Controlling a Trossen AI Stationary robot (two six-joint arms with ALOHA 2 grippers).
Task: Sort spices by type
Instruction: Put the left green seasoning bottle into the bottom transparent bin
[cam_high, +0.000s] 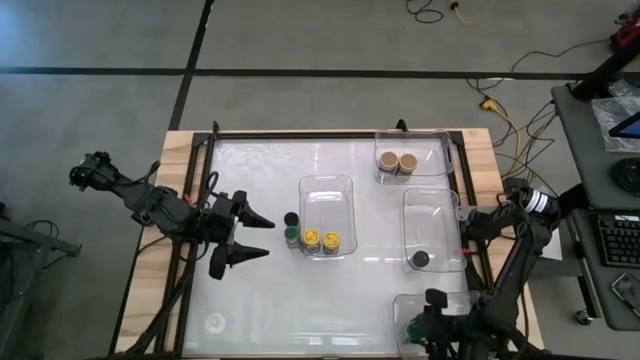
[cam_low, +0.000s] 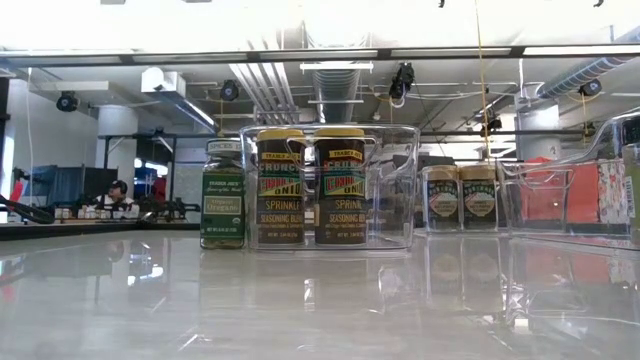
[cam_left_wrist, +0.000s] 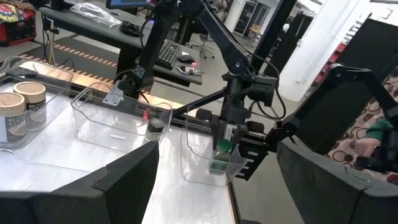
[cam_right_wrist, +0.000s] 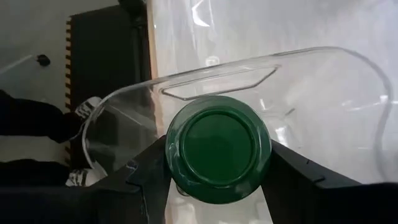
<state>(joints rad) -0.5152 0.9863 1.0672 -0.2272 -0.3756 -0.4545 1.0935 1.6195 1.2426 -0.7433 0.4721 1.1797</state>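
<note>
Green-lidded spice jar sits clamped between the right hand fingers, above a clear tray.

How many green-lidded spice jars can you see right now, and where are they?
2. One green-lidded jar stands on the table just left of the centre tray. The other green-lidded jar is held in the right gripper over the near-right tray.

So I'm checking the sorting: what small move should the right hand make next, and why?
Probably lower and release. The right hand grips a green-lidded jar over the clear tray at the table's near right corner, and the jar looks not yet set down.
</note>
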